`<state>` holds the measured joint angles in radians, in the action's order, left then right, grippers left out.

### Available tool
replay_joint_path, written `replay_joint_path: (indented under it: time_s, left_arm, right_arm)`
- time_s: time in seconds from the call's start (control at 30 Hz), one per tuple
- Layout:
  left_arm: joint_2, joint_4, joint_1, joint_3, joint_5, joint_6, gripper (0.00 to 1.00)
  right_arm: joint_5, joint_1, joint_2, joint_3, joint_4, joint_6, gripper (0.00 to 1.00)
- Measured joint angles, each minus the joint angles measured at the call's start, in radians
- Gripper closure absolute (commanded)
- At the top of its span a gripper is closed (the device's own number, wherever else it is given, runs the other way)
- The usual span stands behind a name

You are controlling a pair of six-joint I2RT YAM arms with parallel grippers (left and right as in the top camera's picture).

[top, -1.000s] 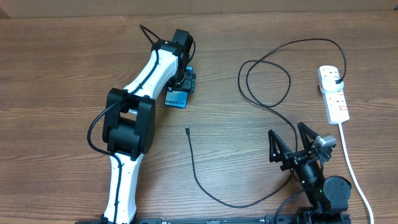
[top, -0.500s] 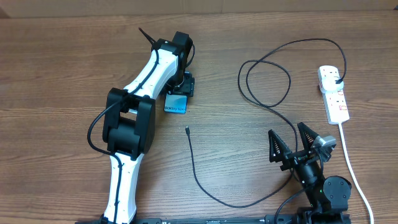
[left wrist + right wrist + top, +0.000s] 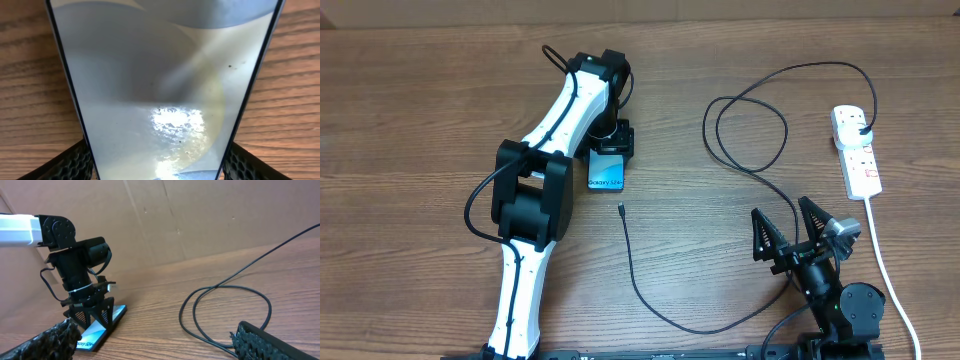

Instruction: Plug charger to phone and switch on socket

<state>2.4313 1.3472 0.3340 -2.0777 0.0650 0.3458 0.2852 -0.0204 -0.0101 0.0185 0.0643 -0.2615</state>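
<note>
Left arm: the left end effector (image 3: 611, 141) points down at the desk (image 3: 420, 100), well forward of its own base. Its fingers (image 3: 75, 161) are closed on the phone (image 3: 606, 171), one against each long edge. In the left wrist view the phone's pale screen fills the space between the two finger pads.

The phone lies screen up and appears flat on the desk. Its far end sits between the fingers and the rest extends back from the end effector toward the robot. Small text shows near the end away from the fingers. In the right wrist view the phone (image 3: 98, 331) is on the wood directly under the left end effector (image 3: 93, 311).

The connector tip (image 3: 620, 209) of the charger (image 3: 632, 268) lies on the desk just behind and slightly right of the phone's free end, apart from it. It is near the left end effector but outside its fingers.

From the tip the cable curves back and to the right, and passes by the right end effector (image 3: 788, 232). Whether they touch cannot be judged. The cable then loops ahead of the end effector and arcs right.

Right arm: the right end effector is spread wide and holds nothing.

The socket (image 3: 858, 158) lies ahead of it and to its right, well apart. A white adapter (image 3: 863, 127) is seated in the socket's far outlet, with the black cable plugged into it. Red markings show, but the switch position cannot be read. The white cord (image 3: 886, 262) runs back along the right end effector's right side.
</note>
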Motion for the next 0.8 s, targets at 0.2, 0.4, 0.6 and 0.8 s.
replay_joint_path:
  time_s: [0.2, 0.4, 0.6, 0.8]
  left_arm:
    - [0.000, 0.039, -0.001, -0.004, 0.053, 0.021, 0.83]
    - [0.000, 0.089, -0.023, -0.006, 0.163, 0.023, 0.87]
    - [0.000, 0.179, -0.100, -0.006, 0.278, 0.068, 0.96]
    - [0.000, 0.250, -0.198, -0.006, 0.372, 0.090, 0.96]
  right_arm:
    - [0.000, 0.000, 0.000, 0.000, 0.000, 0.000, 0.00]
    - [0.000, 0.000, 0.000, 0.000, -0.001, 0.000, 0.00]
    - [0.000, 0.000, 0.000, 0.000, 0.000, 0.000, 0.00]
    - [0.000, 0.000, 0.000, 0.000, 0.000, 0.000, 0.00]
